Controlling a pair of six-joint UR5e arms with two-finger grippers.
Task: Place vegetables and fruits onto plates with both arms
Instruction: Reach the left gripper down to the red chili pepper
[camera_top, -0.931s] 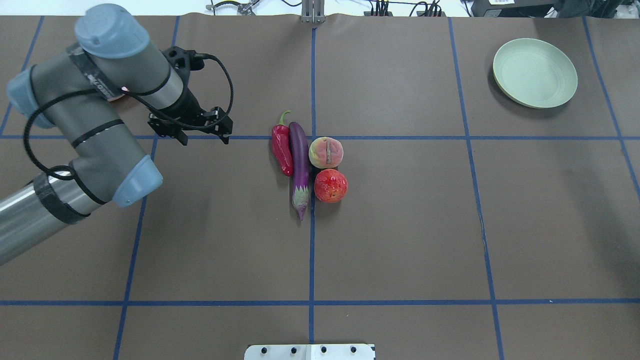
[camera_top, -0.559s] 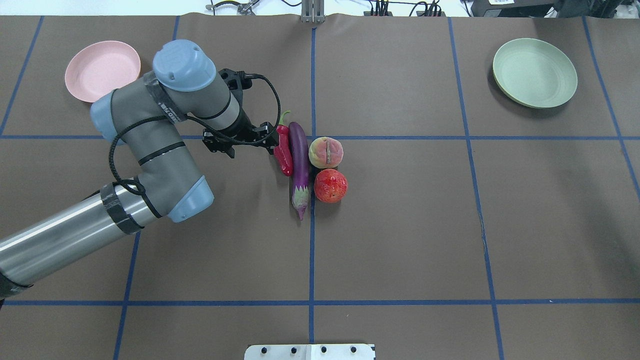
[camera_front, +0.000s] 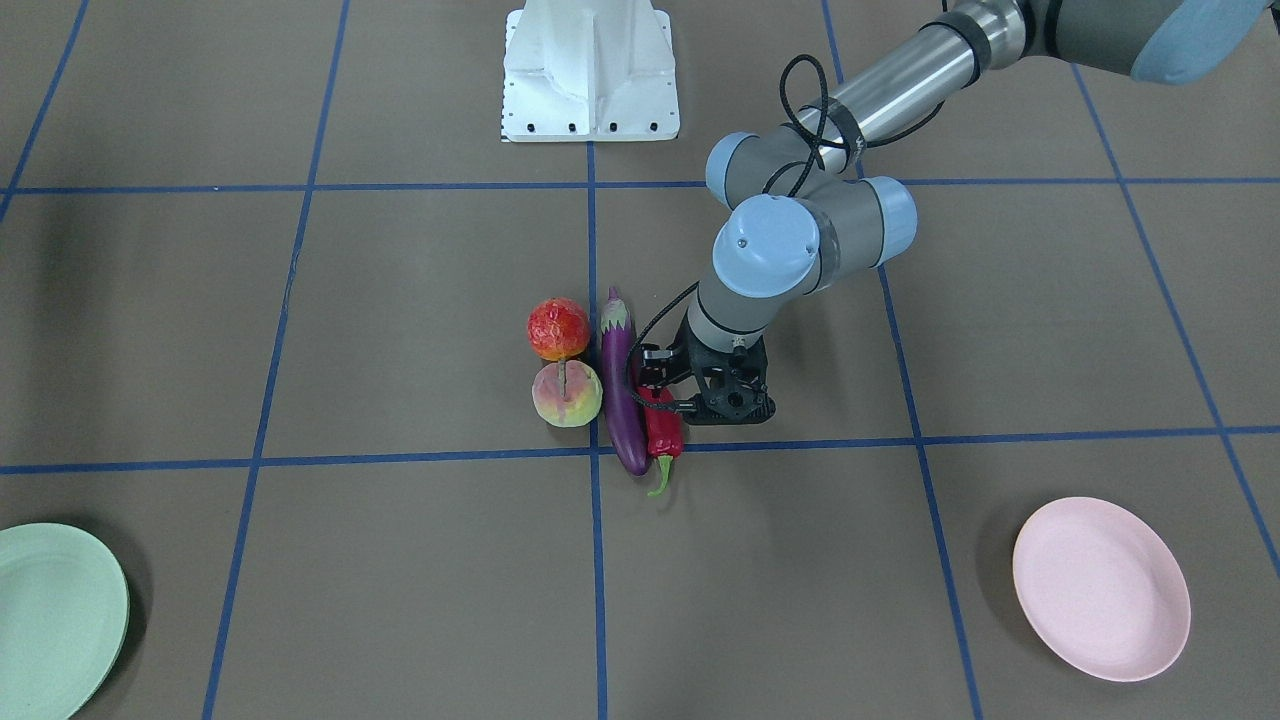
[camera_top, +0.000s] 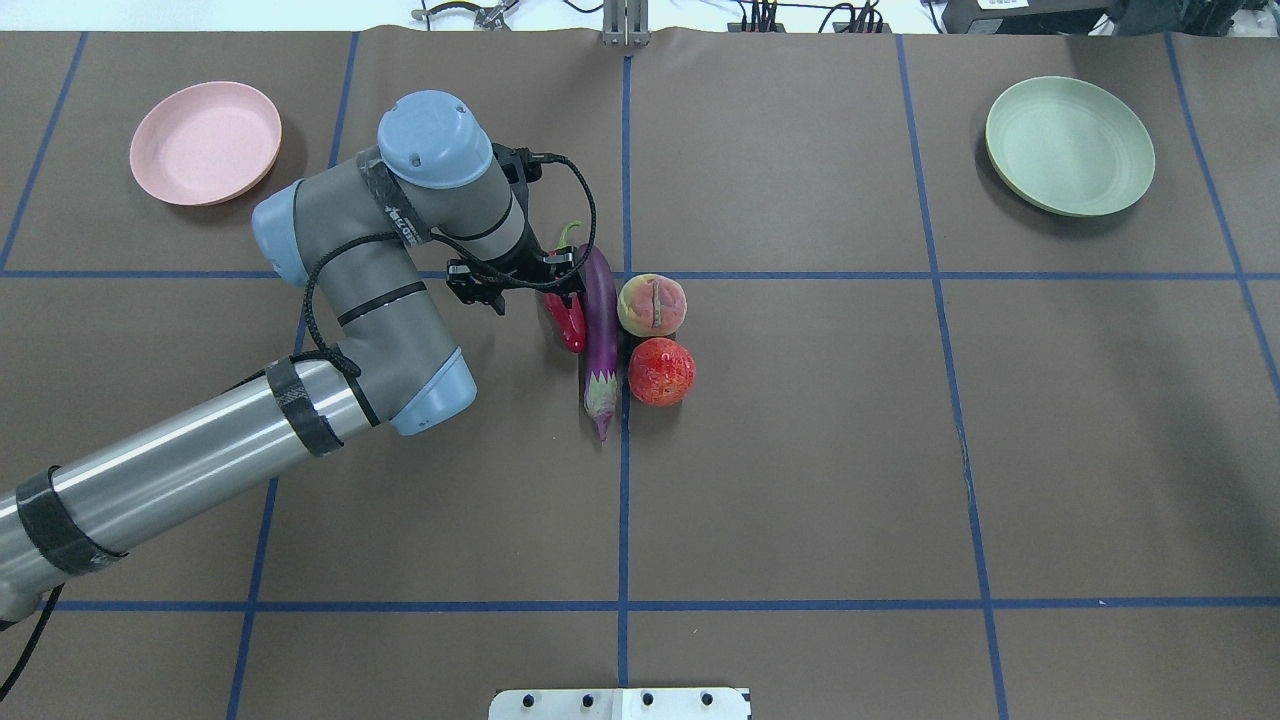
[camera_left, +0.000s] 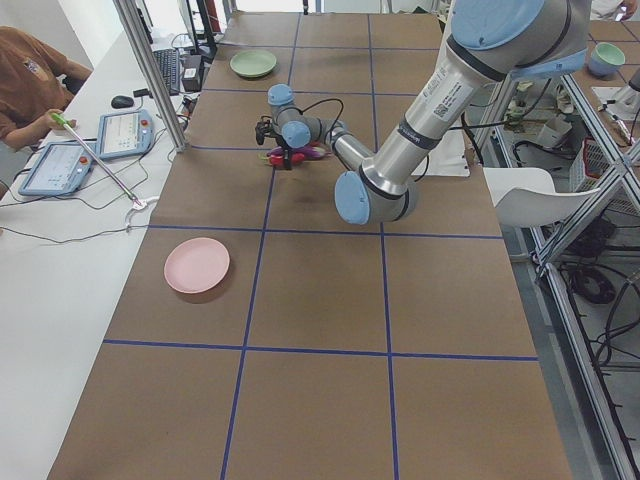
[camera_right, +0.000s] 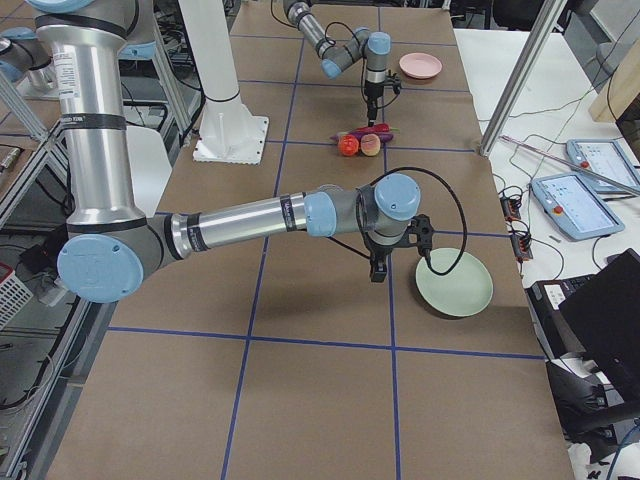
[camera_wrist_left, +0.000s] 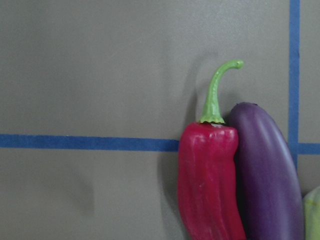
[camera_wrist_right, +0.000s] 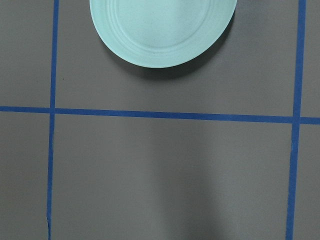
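Seen from overhead, the left gripper (camera_top: 533, 292) hangs over the chili pepper (camera_top: 571, 322), jaws spread wide. The chili pepper touches the eggplant (camera_top: 600, 320) on its 9 o'clock side. The peach (camera_top: 652, 305) and the red-orange fruit (camera_top: 661, 371) sit at the eggplant's 3 o'clock. On the table (camera_top: 800, 480), the pink plate (camera_top: 205, 143) lies at 10 o'clock and the green plate (camera_top: 1070, 145) at 2 o'clock. The right gripper (camera_right: 378, 268) hovers beside the green plate; I cannot tell how its jaws stand. Lettering on the left arm (camera_top: 340, 250) is too small to read.

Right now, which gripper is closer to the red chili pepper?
Left. The left gripper is right at the chili pepper, on its side away from the eggplant. The right gripper is far off across the table, beside the green plate.
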